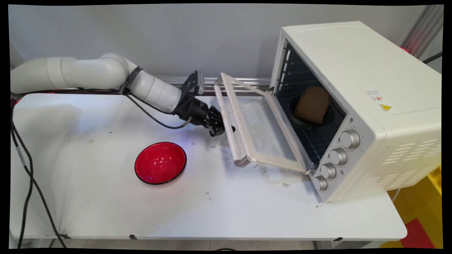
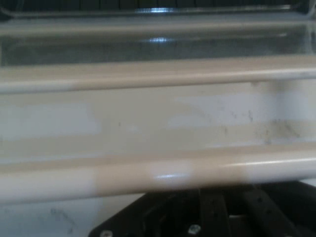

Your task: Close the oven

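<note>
**Gripper at the oven door handle**

Sits against the handle [image 1: 226,121] of the toaster oven [image 1: 353,106], gripper [image 1: 221,127] at the bar's middle, door [image 1: 263,130] dropped open toward 9 o'clock. Cannot tell how far apart the fingers stand or whether anything is gripped: handle [image 2: 158,173] covers them in the hand view. Inside the oven, a slice of brown bread [image 1: 312,104] leaning in a dark dish [image 1: 330,118]. At 7 o'clock from the gripper, well apart, a red bowl [image 1: 160,163] on the white table [image 1: 229,211].
</note>
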Controlling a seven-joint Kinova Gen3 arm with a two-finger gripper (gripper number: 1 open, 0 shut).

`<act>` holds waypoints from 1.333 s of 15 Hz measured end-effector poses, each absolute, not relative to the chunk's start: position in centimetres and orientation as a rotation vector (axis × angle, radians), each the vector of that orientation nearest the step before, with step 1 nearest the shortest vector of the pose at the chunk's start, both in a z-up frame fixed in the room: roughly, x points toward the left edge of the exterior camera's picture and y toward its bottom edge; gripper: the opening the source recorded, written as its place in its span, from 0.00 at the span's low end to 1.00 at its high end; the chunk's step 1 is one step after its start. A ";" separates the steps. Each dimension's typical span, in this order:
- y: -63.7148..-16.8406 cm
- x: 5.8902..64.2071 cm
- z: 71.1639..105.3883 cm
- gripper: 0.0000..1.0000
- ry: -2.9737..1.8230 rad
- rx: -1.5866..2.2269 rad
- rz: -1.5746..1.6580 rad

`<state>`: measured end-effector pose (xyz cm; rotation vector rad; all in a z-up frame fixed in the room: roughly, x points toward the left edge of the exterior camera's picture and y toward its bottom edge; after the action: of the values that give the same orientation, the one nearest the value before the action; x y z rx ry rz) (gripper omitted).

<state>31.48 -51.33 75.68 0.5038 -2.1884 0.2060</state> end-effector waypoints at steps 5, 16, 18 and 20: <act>-52.2 30.3 77.3 0.00 -2.155 0.476 0.213; -55.9 25.2 81.7 0.00 -2.073 0.418 0.278; -56.6 24.3 82.4 0.00 -2.059 0.411 0.292; -57.1 23.6 82.9 0.00 -2.048 0.407 0.302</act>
<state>23.64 -57.06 82.93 0.4069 -2.0479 0.3022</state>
